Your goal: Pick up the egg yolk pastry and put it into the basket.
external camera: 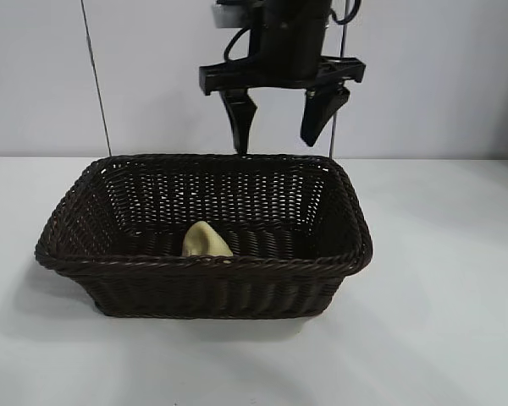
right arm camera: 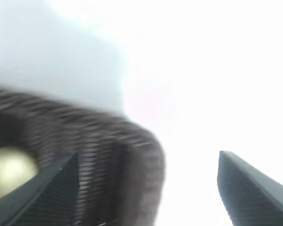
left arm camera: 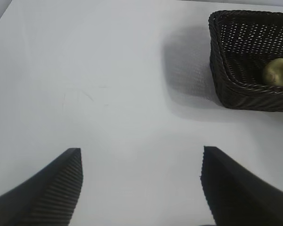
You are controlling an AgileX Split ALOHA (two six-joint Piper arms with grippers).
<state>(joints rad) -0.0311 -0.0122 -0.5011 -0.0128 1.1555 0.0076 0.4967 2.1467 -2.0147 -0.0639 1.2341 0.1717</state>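
The egg yolk pastry [external camera: 207, 241], a small pale yellow lump, lies inside the dark woven basket [external camera: 262, 264] near its front wall. My right gripper [external camera: 277, 144] hangs above the basket's far rim, open and holding nothing. Its wrist view shows the basket's corner [right arm camera: 132, 136] close below the open gripper [right arm camera: 148, 154], with the pastry [right arm camera: 7, 169] inside. My left gripper [left arm camera: 141, 150] is open over bare table, well away from the basket [left arm camera: 217, 56]. The pastry [left arm camera: 278, 71] shows inside the basket there too. The left arm is outside the exterior view.
The basket sits on a white table [external camera: 440, 279] with bare surface on every side. A pale wall [external camera: 457, 76] rises behind it, and a thin dark cable [external camera: 96, 76] runs down the wall at the back left.
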